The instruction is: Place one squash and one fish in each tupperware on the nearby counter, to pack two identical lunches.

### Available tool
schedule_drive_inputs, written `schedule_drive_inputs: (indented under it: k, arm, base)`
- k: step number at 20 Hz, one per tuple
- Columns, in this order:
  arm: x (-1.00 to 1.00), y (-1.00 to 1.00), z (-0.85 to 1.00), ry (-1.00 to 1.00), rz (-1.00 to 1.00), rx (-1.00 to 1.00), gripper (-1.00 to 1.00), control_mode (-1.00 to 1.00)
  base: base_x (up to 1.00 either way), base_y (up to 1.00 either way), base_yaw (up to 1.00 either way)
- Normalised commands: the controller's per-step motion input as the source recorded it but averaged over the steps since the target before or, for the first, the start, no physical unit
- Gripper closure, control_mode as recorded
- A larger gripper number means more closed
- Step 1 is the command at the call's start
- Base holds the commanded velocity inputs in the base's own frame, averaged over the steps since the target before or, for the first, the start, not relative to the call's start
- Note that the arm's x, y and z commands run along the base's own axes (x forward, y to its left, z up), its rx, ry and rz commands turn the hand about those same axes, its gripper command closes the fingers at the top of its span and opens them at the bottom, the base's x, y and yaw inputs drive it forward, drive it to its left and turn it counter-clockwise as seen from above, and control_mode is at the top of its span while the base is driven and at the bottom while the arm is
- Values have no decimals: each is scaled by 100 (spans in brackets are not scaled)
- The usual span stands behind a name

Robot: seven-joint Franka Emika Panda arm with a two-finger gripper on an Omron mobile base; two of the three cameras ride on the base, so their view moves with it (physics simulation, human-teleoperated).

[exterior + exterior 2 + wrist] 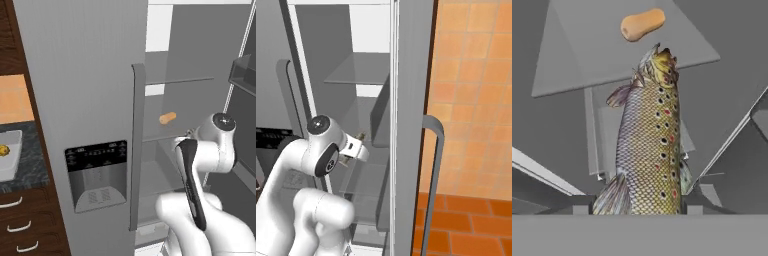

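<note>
In the hand view my gripper [639, 206] is shut on a speckled olive-gold fish [649, 145], its body held between the two fingertips and its head pointing away from the hand. Beyond the head, a tan oblong squash [643, 24] lies on a grey fridge shelf [587, 55]. From the left base view the same squash [167, 118] rests on the shelf inside the open fridge, just above my wrist. A light tupperware [11, 159] sits on the black counter [30, 167] at far left, with a yellow lump [3, 150] inside it.
The closed fridge door with its dispenser panel [96, 175] and tall grey handle [137, 145] stands between the counter and the open compartment. The open right door [411, 125] with its handle [433, 175] flanks the arm. Wood drawers [20, 227] lie under the counter.
</note>
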Motion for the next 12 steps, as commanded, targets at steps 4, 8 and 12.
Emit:
schedule_drive_inputs:
  k: [4,8,12]
  arm:
    - [-100,53,2,0,28,0,100,-100]
    - [-74,42,-7,0,14,-2,100,100]
    - [0,0,0,0,0,0,100,100]
  base:
    - [0,0,0]
    - [-25,10,3]
    - [-100,77,8]
